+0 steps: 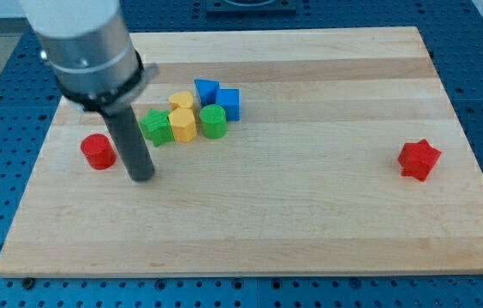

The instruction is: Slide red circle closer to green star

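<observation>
My tip [142,177] rests on the board [310,222] at the view's left, the end of a plain dark rod [130,141] that hangs from a grey cylindrical arm [83,43]. It has nothing to open or close and it carries nothing; it touches no block. A narrow strip of bare wood shows between it and the red circle [98,151], which lies just beside it toward the view's left and slightly higher in the view.

The green star [156,127] sits just beyond the rod toward the view's top right, near it; part of its left edge is hidden behind the rod, so I cannot tell whether rod and star meet there. The rod stands between the red circle and the green star.

The star is the left end of a tight cluster. Against its right side is a yellow hexagon [182,125], with another yellow block [181,102] (shape unclear) just above it in the view. A green cylinder [213,121] stands right of the hexagon. Behind these are a blue block [206,90], seemingly a wedge, and a blue cube [228,103].

Well apart from all this, near the view's right edge, a red star [419,160] sits alone.

There are no containers; every block lies directly on the board, which rests on a blue perforated table [2,103].
</observation>
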Robot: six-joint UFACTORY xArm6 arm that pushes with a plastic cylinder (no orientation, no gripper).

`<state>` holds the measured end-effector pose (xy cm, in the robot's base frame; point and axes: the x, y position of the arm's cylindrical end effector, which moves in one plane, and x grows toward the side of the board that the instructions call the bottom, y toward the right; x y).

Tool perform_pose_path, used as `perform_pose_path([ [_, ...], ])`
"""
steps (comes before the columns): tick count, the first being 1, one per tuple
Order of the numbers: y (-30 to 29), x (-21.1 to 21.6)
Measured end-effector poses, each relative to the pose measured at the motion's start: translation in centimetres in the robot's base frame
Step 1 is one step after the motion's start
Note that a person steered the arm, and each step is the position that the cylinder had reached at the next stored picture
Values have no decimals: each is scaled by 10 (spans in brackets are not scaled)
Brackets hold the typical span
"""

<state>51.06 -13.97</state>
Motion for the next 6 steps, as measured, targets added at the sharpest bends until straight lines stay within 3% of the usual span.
perform_pose_path([
  [1,-18,25],
  [2,-53,22],
  [5,-98,-114],
  [6,-100,-114],
])
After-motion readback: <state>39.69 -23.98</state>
